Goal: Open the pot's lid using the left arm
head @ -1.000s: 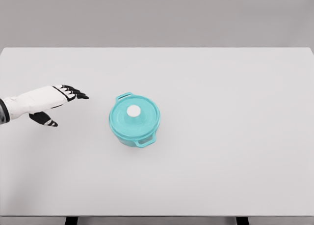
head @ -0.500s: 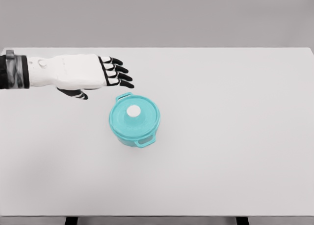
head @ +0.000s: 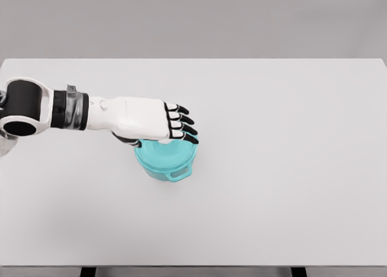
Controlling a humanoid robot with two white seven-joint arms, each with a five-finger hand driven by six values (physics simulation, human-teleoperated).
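Since the earlier frames, the left hand (head: 145, 120) is showing a clear change of position: half a second ago it was hovering behind and to the left of the pot (head: 166, 159), and it is now lying directly over the pot's top, with the forearm reaching in from the left edge of the view.

Nearest the camera, the front edge of the white table (head: 272, 216) is running along the bottom of the view. Beyond it, the teal pot is sitting on the table, left of the table's centre, unchanged in place from the earlier frames. Its front loop handle (head: 179, 175) is pointing toward the lower right of the pot body. The lid (head: 175, 151) is still seated on the pot; only its front and right portions are showing below the hand. The white knob seen earlier at the lid's centre is now hidden beneath the palm.

Above the pot, the black-tipped fingers (head: 184, 124) are extending side by side past the pot's rear right rim, slightly fanned and not curled. Whether the palm or thumb is touching the lid cannot be determined. Nothing is visibly being grasped.
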